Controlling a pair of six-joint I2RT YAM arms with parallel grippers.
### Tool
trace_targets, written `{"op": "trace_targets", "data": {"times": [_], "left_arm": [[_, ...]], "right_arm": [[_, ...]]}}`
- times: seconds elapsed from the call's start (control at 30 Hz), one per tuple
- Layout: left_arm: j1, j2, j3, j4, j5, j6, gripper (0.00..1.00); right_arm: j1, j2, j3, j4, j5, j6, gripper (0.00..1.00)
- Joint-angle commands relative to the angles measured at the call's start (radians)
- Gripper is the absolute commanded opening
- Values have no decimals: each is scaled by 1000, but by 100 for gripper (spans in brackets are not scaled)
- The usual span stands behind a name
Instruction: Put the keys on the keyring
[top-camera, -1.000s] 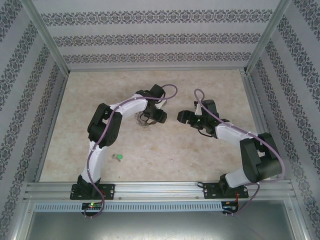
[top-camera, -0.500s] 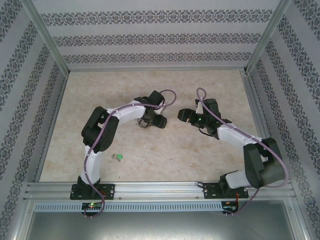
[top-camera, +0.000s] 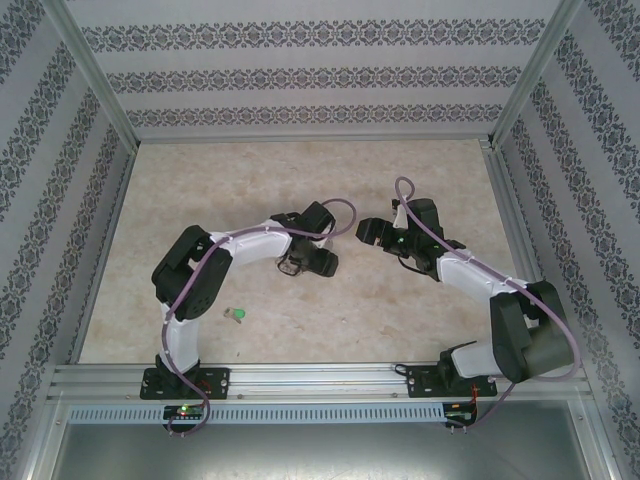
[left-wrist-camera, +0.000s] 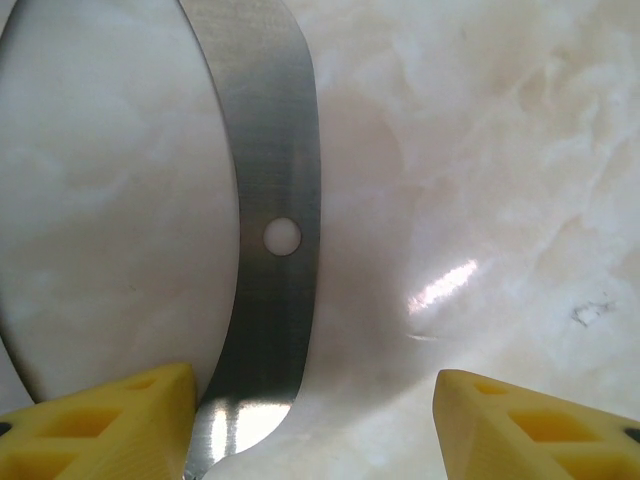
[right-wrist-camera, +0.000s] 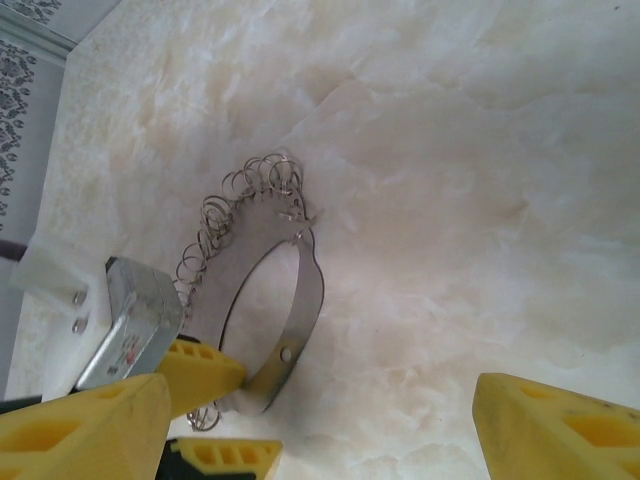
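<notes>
Frankly, the label (right-wrist-camera: 124, 345) on the left pincer (left-wrist-camera: 316, 405) is unreadable.

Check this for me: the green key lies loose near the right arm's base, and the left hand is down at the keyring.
One thing is wrong. The green key lies loose near the left arm's base, not the right's, as the top external view shows. The left hand is indeed down at the keyring.

The keyring (right-wrist-camera: 312, 300) sits mid-table (top-camera: 400, 170) at the left gripper (left-wrist-camera: 315, 400) — the right gripper (top-camera: 363, 232) just right of it, apart. The key (top-camera: 237, 316) lies nearer the front edge — leftward, well apart.
</notes>
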Motion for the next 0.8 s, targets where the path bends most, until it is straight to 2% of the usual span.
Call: {"op": "trace_targets", "data": {"times": [0.0, 0.17, 0.3, 0.43, 0.57, 0.67, 0.77], "left_arm": [[-59, -22, -45, -49, 58, -64, 64], [-108, -64, -64, -64, 69, -75, 64], [-111, -109, -32, -99, 7, -53, 66], [-108, -121, 68, -143, -66, 27, 68], [-95, -64, 197, -182, -128, 148, 69], [-79, -6, 277, -197, -130, 238, 64], [-65, 47, 340, -214, -118, 320, 55]], "right_arm": [[-2, -27, -18, -6, 6, 6, 79], [-3, -34, -23, -8, 7, 4, 79], [-5, -32, -25, -7, 8, 2, 79], [-6, -23, -26, -8, 9, 1, 80], [-7, -12, -29, -8, 15, -3, 80], [-16, -15, -38, -20, 25, -11, 79], [-30, -28, -55, -28, 31, -14, 79]]}}
